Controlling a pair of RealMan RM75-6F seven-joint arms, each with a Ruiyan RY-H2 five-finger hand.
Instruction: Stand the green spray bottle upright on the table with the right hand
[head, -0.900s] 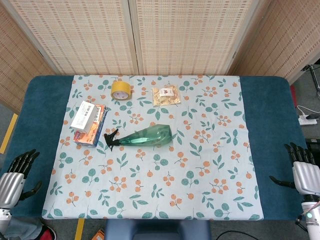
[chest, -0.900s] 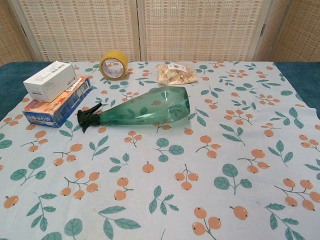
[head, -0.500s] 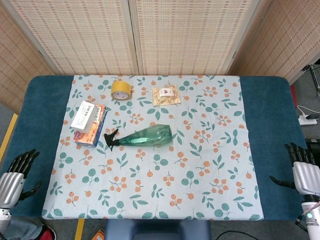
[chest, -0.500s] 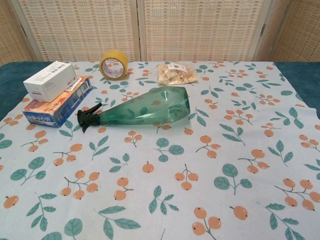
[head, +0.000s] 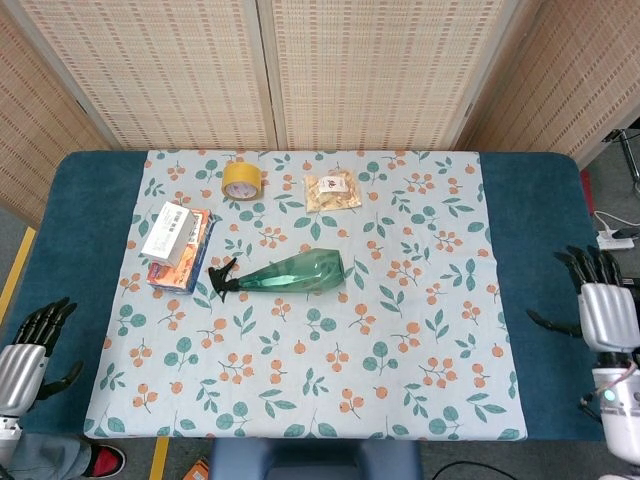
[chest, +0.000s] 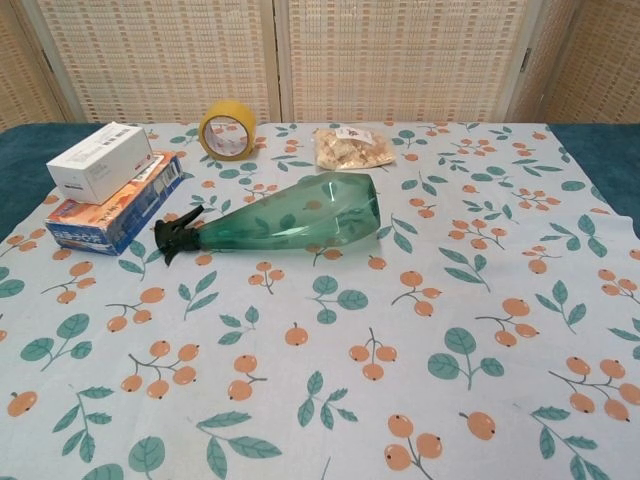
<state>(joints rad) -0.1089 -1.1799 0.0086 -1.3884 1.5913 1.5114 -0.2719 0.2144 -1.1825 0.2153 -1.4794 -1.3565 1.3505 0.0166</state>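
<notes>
Bright, even light is falling from overhead in both views, leaving only faint, soft shadows. The translucent green plastic spray bottle (chest: 290, 215) is casting a thin shadow along its near side and catching small pale glints. Both pictures are staying sharp, without noticeable blur.

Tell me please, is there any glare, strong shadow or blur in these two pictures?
Head view: even, soft light, all sharp, only a faint shadow beside the spray bottle. Chest view: a pale highlight on the bottle's wide end, and the tablecloth print is sharp across the frame; no robot hand shows here.
</notes>
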